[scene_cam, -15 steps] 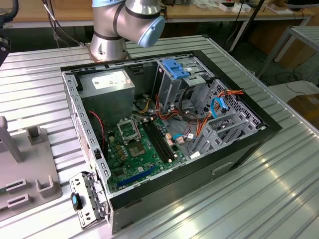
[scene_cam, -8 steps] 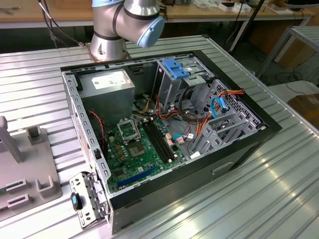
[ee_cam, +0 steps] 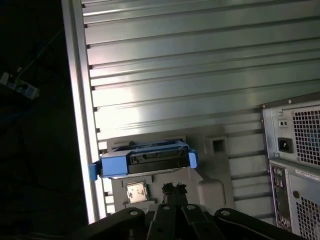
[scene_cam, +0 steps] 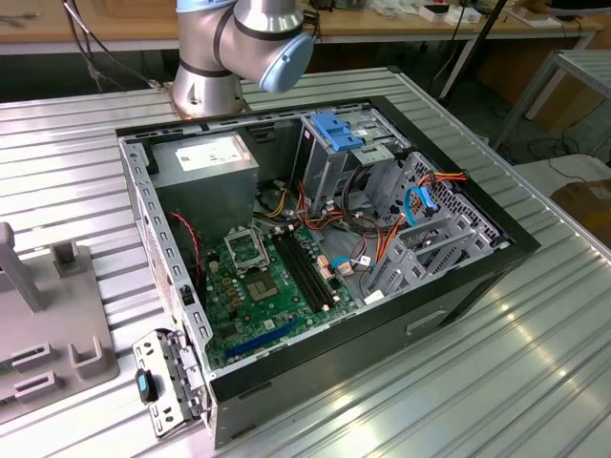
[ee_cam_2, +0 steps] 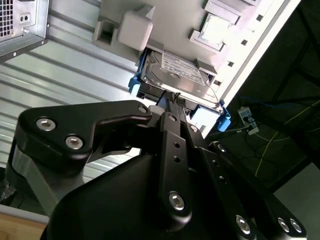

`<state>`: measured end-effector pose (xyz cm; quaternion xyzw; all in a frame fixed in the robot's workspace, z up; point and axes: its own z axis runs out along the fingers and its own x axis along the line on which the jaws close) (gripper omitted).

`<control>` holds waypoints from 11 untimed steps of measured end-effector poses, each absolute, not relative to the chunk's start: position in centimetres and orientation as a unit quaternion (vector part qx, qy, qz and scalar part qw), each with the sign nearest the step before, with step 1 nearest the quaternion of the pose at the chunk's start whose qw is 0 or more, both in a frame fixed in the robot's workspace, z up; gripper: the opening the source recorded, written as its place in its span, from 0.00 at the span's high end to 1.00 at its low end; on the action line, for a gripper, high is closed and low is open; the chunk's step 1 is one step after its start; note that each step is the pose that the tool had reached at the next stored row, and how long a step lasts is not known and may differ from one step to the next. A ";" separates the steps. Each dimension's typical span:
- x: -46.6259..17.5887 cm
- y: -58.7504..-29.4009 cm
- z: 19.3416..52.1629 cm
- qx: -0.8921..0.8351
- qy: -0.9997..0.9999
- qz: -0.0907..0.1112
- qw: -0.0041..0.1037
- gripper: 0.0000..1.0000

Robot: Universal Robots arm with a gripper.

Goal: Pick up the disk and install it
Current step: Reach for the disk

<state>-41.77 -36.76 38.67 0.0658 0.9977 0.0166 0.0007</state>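
Now the gripper hovers just beside the disk, its fingers apparently drawn together on nothing; the disk lies in a grey fixture.

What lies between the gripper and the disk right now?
No object. In the first wrist view, a short bare strip of the grey holder plate separates the gripper from the blue-railed disk.

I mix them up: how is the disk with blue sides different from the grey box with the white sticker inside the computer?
The disk has blue side rails; the box has none. The disk lies on a grey holder outside the computer; the box sits inside it. Both are grey with a white label.
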 end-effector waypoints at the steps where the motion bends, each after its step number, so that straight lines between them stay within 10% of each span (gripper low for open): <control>1: -42.0 -36.4 38.6 0.066 0.998 0.017 0.001 0.89; 11: -43.8 -36.0 38.3 0.066 0.998 0.016 0.001 0.89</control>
